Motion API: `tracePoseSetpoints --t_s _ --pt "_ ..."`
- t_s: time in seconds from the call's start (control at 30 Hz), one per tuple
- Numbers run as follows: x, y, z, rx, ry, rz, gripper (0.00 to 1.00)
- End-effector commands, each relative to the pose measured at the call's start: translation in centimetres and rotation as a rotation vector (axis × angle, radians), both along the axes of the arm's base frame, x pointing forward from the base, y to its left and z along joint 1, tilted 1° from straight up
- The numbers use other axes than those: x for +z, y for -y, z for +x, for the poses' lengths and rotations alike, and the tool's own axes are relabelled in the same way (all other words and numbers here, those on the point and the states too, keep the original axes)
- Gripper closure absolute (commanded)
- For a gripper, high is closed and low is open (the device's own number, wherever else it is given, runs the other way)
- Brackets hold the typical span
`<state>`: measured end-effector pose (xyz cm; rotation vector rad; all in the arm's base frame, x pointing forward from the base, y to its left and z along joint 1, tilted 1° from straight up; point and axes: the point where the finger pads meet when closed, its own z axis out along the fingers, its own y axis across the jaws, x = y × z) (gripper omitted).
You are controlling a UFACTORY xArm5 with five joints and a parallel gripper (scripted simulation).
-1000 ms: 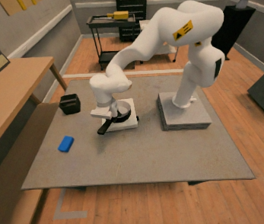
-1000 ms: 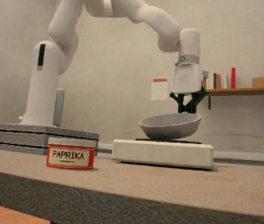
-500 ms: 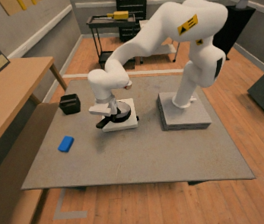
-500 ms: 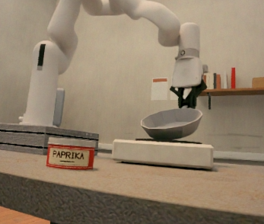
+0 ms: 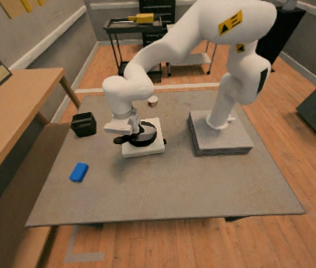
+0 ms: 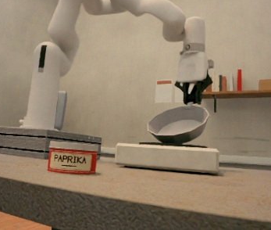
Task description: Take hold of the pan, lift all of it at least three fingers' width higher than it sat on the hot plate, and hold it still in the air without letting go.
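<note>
The gripper [image 6: 193,98] has its jaws clamped on the handle of the pan [image 6: 177,126], which hangs tilted above the hot plate [image 6: 167,156], its low side close to the burner; a paprika tin [image 6: 73,157] stands nearby on the table [image 5: 170,191]

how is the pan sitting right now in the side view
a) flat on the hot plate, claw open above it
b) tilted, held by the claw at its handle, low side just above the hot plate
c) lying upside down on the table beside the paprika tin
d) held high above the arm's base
b: the exterior view shows the claw shut on the handle of the pan, which hangs tilted with its bottom close above the hot plate.
</note>
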<state>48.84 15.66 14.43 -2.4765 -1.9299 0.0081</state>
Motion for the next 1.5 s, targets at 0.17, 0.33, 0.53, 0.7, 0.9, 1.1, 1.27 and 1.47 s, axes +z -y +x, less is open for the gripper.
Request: tracePoseSetpoints --t_s 0.17,0.33,0.53,0.7,0.9,1.1,1.27,1.47 --pt "2.2 -0.1 0.2 0.0 0.006 0.002 1.0" --pt "2.7 -0.1 0.2 0.0 0.006 0.002 1.0" --pt "3.9 -0.1 0.3 0.0 0.006 0.002 1.0" --pt "4.8 -0.2 0.3 0.0 0.006 0.002 1.0" --pt "5.5 -0.2 0.3 0.0 0.006 0.002 1.0" --pt "6.6 -0.2 0.4 0.0 0.006 0.002 1.0" --pt "7.5 -0.2 0.4 0.0 0.006 0.002 1.0" --pt "8.2 -0.2 0.4 0.0 0.006 0.002 1.0"
